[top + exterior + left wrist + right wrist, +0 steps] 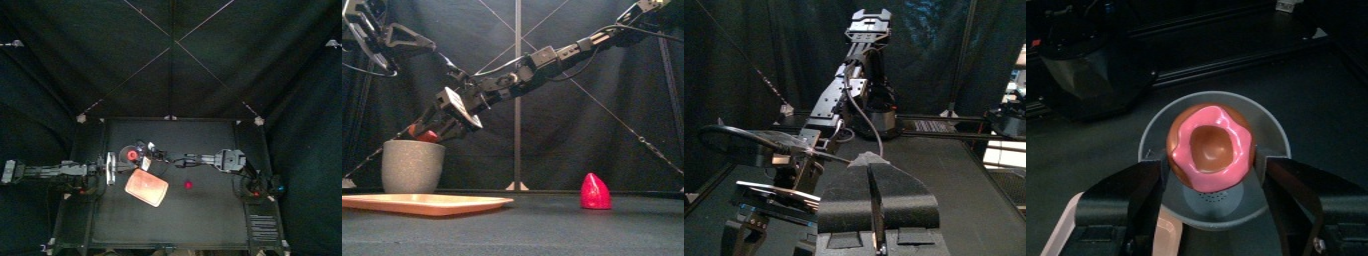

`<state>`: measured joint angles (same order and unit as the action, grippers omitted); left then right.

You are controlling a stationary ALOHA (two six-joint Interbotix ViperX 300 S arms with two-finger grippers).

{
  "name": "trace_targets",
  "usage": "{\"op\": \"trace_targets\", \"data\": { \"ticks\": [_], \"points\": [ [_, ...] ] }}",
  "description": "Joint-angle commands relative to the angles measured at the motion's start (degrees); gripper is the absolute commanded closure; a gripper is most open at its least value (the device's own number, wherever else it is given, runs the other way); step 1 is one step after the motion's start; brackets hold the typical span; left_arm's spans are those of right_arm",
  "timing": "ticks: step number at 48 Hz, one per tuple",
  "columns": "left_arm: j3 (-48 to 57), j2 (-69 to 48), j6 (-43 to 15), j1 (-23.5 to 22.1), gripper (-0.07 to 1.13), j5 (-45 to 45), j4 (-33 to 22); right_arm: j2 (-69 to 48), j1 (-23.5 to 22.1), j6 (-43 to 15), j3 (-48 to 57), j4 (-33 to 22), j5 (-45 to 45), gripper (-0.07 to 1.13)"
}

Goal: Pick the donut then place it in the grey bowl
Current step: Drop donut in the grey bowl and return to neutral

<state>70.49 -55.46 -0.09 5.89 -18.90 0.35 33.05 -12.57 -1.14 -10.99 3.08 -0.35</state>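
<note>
Donut point(1213, 150), pink, is pinched at its sides between the right gripper's point(424, 133) jaws, at centre frame in the right wrist view. It hangs right over the mouth of the grey speckled cup point(412, 167), at left in the front view. Pink tray point(422, 203) lies just in front of the cup, at lower left. Red pointed toy point(595, 190) stands well apart at lower right. Left gripper point(878, 195), jaws pressed together and holding nothing, sits left of the cup in the top view.
</note>
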Motion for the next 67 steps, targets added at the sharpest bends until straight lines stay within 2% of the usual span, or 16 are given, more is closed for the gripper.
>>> {"op": "trace_targets", "data": {
  "ticks": [1,7,24,41,54,67],
  "points": [
    [-0.6,0.2,0.1,0.1,1.04,-0.6,0.0,-1.6,-0.2,0.0,-1.9,0.1,0.1,0.09],
    [-0.4,0.1,0.1,0.1,1.04,-0.5,0.1,-1.6,-0.4,0.0,-1.8,0.1,0.2,0.0],
    [0.2,0.1,0.2,0.1,1.04,-0.5,0.1,-2.9,-0.5,0.0,-0.5,0.6,1.0,0.0],
    [1.1,0.1,0.2,0.1,1.04,-0.6,0.1,-16.3,-1.2,0.0,16.3,3.4,1.8,0.0],
    [1.3,0.1,0.2,0.1,1.04,-0.5,-0.4,-28.7,-1.5,0.1,34.3,6.0,-9.4,0.0],
    [2.4,0.1,0.1,0.1,1.04,-0.5,-1.4,-38.3,-0.8,0.3,52.8,5.4,-27.5,0.0]
  ]
}}
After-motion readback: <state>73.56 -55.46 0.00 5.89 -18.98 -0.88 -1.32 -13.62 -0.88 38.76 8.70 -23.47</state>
